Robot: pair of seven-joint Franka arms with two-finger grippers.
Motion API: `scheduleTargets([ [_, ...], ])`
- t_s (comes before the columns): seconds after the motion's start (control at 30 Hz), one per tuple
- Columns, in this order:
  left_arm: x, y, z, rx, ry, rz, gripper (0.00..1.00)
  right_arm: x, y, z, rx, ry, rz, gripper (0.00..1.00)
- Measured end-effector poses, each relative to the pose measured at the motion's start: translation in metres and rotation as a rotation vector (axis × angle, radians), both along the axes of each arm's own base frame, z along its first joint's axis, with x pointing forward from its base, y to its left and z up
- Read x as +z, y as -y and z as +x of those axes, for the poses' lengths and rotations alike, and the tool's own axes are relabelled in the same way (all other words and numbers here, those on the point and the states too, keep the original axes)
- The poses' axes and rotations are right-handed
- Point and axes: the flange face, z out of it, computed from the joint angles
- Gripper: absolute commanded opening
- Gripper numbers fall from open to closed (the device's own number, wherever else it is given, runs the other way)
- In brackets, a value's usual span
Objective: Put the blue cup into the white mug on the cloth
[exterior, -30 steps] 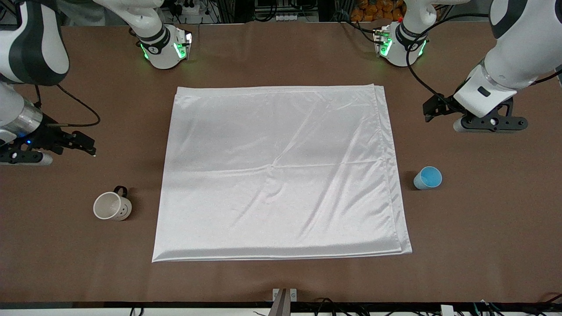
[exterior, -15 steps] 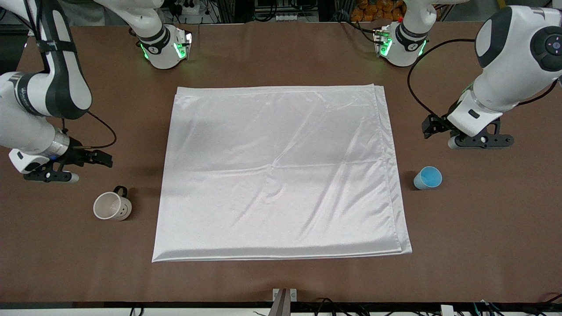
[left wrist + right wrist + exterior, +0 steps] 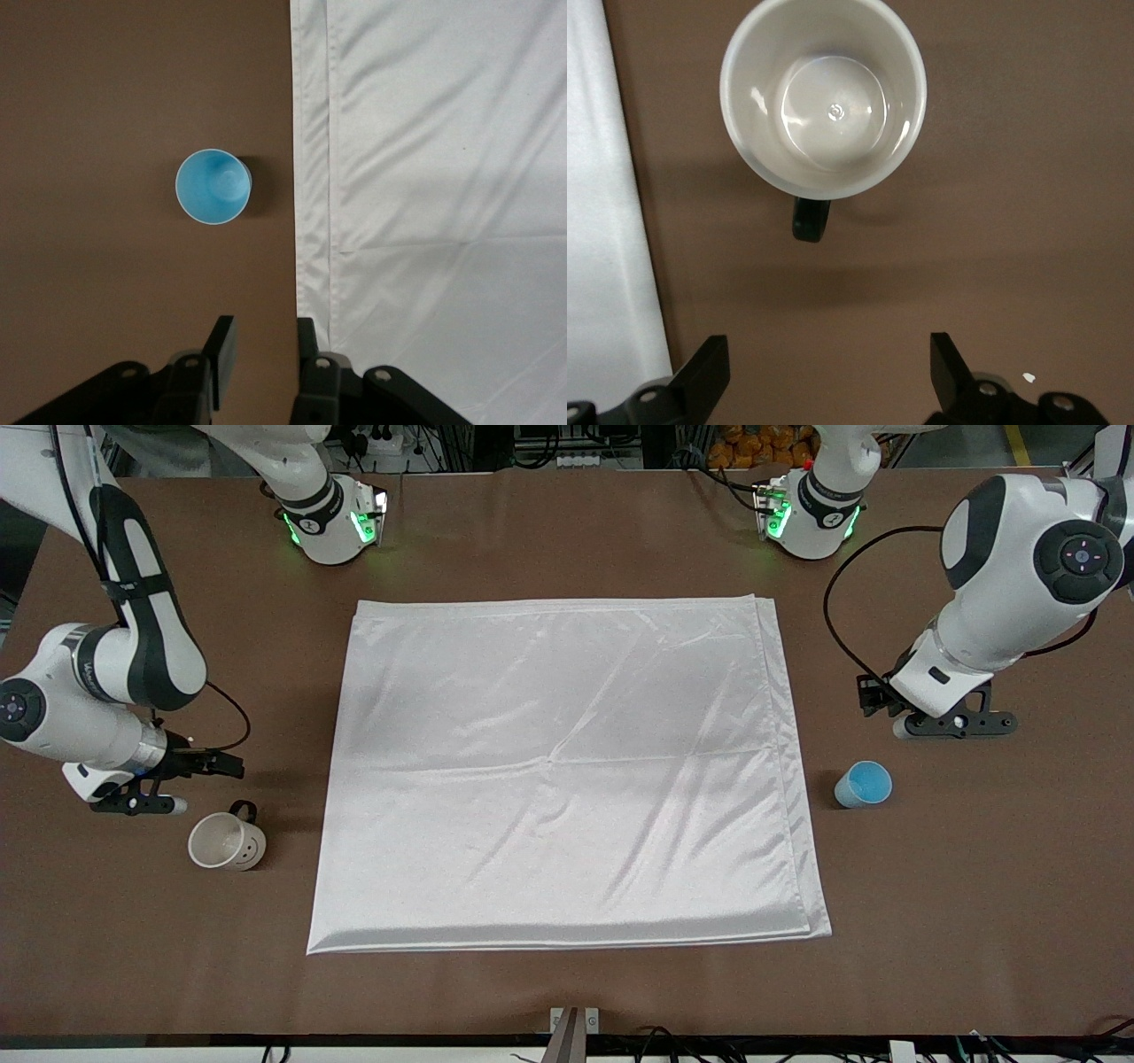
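Note:
The blue cup [image 3: 863,784] stands upright on the brown table, just off the cloth's edge toward the left arm's end; it also shows in the left wrist view [image 3: 213,186]. The white mug [image 3: 227,841] with a black handle stands upright off the cloth toward the right arm's end, empty in the right wrist view [image 3: 824,97]. The white cloth [image 3: 567,771] lies flat mid-table with nothing on it. My left gripper [image 3: 948,724] [image 3: 263,354] is partly closed and empty over bare table beside the cup. My right gripper [image 3: 133,804] [image 3: 828,367] is open wide and empty over bare table beside the mug's handle.
The cloth's layered edge [image 3: 310,177] runs close beside the blue cup. The cloth's other edge [image 3: 602,221] lies close to the mug. The two arm bases [image 3: 332,522] [image 3: 806,514] stand at the table's back edge.
Both arms have swung toward the front camera: the left gripper has come closer to the blue cup, the right gripper closer to the white mug. Cup, mug and cloth have not moved.

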Motion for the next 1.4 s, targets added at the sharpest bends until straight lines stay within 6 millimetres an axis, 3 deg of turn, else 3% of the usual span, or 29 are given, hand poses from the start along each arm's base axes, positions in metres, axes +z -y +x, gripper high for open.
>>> scheduleTargets([
  [0.27, -0.012, -0.002, 0.005, 0.003, -0.008, -0.001, 0.27, -0.028, 0.005, 0.002, 0.012, 0.004, 0.003, 1.0],
  [0.47, -0.021, -0.009, 0.011, 0.015, -0.002, -0.002, 0.48, -0.044, 0.004, 0.005, 0.016, 0.019, 0.002, 1.0],
  [0.7, -0.046, -0.01, 0.024, 0.003, 0.02, 0.008, 0.57, -0.065, 0.004, 0.007, 0.02, 0.031, 0.002, 1.0],
  [0.9, -0.071, -0.009, 0.033, 0.0, 0.027, 0.0, 0.66, -0.071, 0.0, 0.01, 0.027, 0.037, 0.002, 1.0],
  [1.4, -0.133, -0.01, 0.053, -0.02, 0.058, 0.0, 0.66, -0.076, -0.006, 0.025, 0.041, 0.092, -0.002, 1.0],
])
